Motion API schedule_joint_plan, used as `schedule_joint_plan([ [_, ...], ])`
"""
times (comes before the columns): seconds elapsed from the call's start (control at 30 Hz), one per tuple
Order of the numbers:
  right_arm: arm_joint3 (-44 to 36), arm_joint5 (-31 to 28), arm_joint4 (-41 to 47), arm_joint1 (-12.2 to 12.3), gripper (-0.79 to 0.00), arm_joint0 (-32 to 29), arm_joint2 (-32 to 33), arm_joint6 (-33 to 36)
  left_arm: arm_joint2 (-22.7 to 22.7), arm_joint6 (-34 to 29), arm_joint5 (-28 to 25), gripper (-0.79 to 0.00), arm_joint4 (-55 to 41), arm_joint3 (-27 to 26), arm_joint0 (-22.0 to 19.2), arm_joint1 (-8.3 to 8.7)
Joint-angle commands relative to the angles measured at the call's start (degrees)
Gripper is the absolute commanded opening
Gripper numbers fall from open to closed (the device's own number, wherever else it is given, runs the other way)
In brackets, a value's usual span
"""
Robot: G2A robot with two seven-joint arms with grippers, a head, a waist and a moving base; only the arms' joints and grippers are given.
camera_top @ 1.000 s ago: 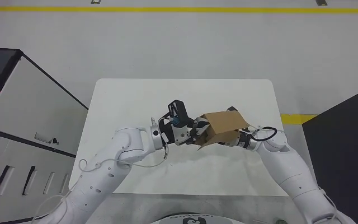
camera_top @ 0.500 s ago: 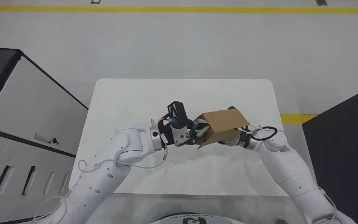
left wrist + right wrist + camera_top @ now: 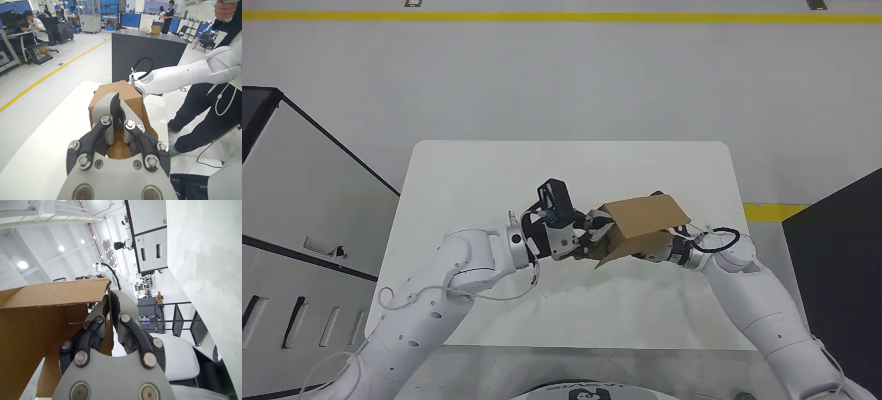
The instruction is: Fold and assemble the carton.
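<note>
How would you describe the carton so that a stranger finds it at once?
Above the white table, toward its right half, the right gripper pinches one end of the carton and the left gripper is shut, empty, at the other. It is the only brown thing there, a part-folded open cardboard box.

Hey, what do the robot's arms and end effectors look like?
The left arm and right arm are white shells, each carrying a thin white cable, with a black corrugated hose at the wrist. The left end effector and right end effector have grey plates, silver screws, black linkages, grey black-padded fingers.
</note>
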Motion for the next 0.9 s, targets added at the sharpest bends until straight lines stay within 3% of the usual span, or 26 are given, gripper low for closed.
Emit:
schedule_joint_plan([
  [0.0, 0.1, -0.1, 0.3, 0.0, -0.785, -0.1, 0.1, 0.2, -0.2, 0.0, -0.1, -0.785, 0.0, -0.2, 0.1, 0.05],
  [0.87, 3.8, 0.4, 5.9, -0.5, -0.785, 1.1, 0.1, 5.4, -3.4, 1.7, 0.7, -0.785, -3.1, -0.6, 1.3, 0.42],
])
